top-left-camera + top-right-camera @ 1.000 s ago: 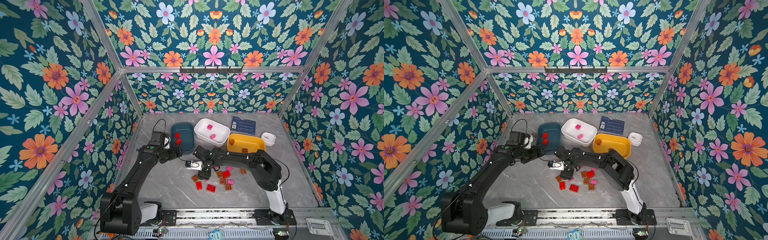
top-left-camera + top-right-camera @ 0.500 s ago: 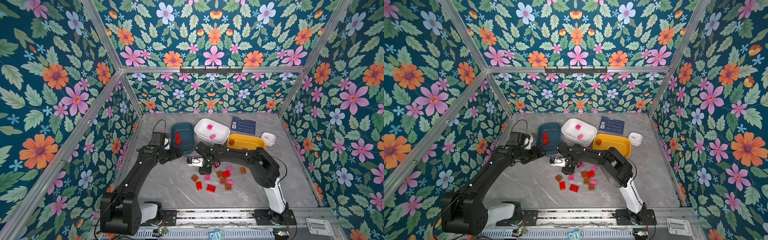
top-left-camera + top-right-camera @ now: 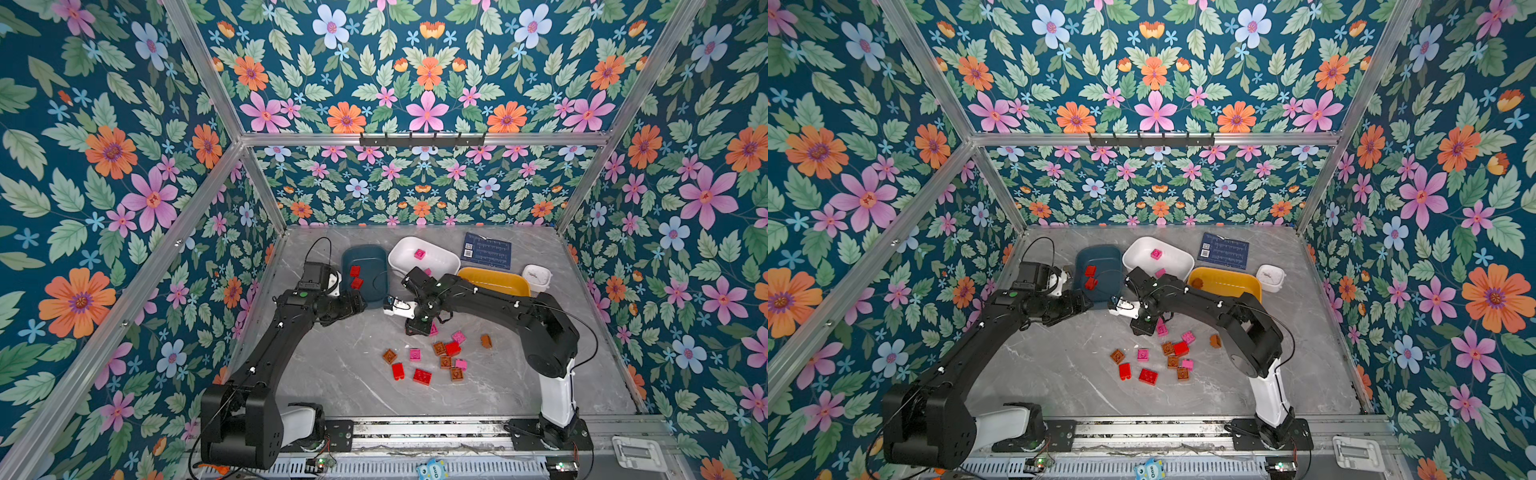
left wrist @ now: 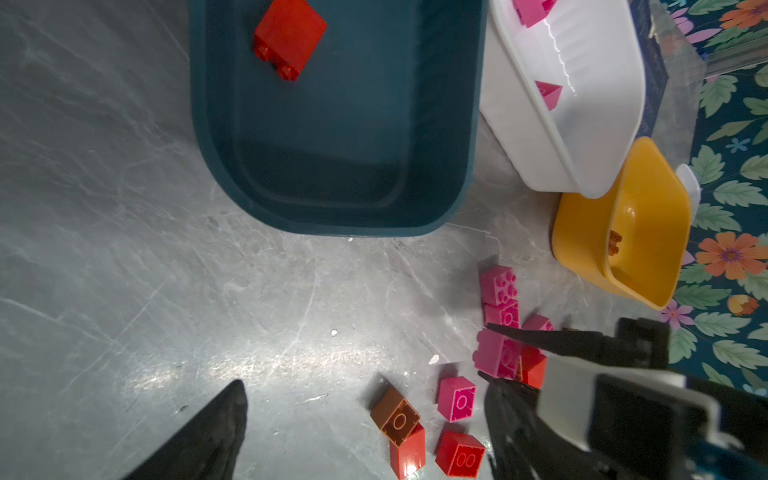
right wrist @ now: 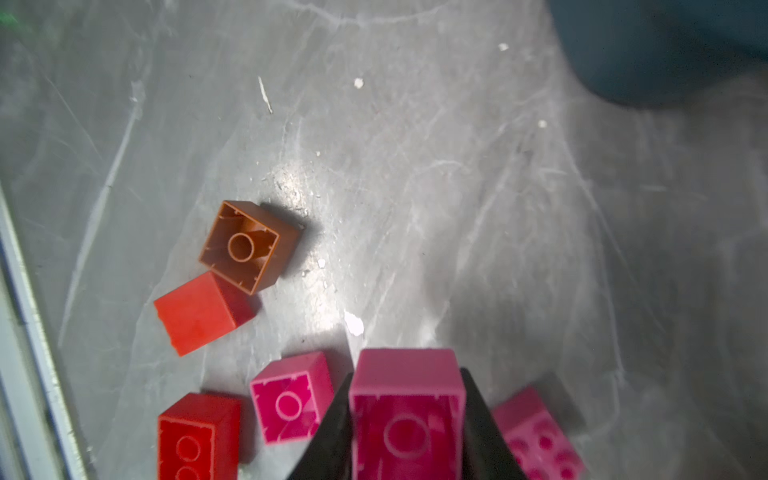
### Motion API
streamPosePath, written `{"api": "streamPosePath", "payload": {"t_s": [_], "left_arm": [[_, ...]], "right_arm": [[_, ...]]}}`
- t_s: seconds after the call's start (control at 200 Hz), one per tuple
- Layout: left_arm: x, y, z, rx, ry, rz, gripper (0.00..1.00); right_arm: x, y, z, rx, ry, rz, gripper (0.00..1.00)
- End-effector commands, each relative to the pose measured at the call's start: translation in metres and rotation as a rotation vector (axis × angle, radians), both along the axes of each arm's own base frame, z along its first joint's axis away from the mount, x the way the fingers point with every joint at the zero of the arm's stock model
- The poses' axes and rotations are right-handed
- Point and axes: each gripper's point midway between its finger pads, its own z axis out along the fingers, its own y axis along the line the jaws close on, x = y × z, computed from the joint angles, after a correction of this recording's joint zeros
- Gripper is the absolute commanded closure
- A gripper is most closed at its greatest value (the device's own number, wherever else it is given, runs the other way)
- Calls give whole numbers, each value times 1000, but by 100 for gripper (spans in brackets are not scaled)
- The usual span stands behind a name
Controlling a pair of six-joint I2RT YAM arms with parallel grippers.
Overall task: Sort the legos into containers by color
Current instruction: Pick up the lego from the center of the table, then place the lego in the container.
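1. My left pincer [image 3: 360,304] hangs wide open with nothing in it, just by the near end of the teal bin [image 3: 376,257].
2. The teal bin holds two red legos [image 3: 354,271]. Red goes there.
3. My right pincer [image 5: 407,428] is squeezed tight on a pink lego [image 5: 405,374], one finger on each side. It is low over the surface [image 3: 332,374], at the far edge of the loose pile [image 3: 440,359]. I cannot tell if the pink lego is off the surface yet.
4. So the step in hand is picking up this pink one. I think the job is only begun, since many legos lie loose.
5. Other pink legos [image 5: 291,399] sit close beside my grip, so next I should lift straight up and not bump them.
6. Then I should carry it to the white bin [image 3: 440,266], just behind the right pincer, and let go above it. Pink ones lie in there.
7. The yellow bin [image 3: 498,283] holds a brown lego [image 3: 1197,283].
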Motion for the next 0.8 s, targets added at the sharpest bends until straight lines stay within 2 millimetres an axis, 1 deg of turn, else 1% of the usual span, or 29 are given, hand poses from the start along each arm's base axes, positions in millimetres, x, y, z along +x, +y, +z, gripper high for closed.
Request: {"api": "streamPosePath", "payload": {"t_s": [0.0,0.145,0.21,0.315,0.39,0.44,0.485,0.63,0.795], "left_arm": [[8,-8,13,-61,-34,1,10],[16,-21,28,-154,-65,6,10],[19,-25,34,-181,-78,7,10],[22,-29,37,-203,-84,4,10],[23,-32,39,-208,-87,-2,11],[24,-32,41,-208,-91,-1,11],[24,-32,42,-202,-94,-1,11],[26,-29,45,-182,-101,2,11],[28,-28,48,-176,-110,6,11]], "right_arm": [[9,-19,27,53,41,-118,78],[30,-65,57,98,33,-262,78],[43,-90,65,117,38,-340,78],[61,-126,69,142,43,-443,78],[69,-141,70,141,30,-470,78],[73,-144,71,141,24,-473,78],[74,-143,72,146,23,-468,78],[81,-124,80,246,58,-458,78],[101,-110,85,317,59,-470,78]]}}
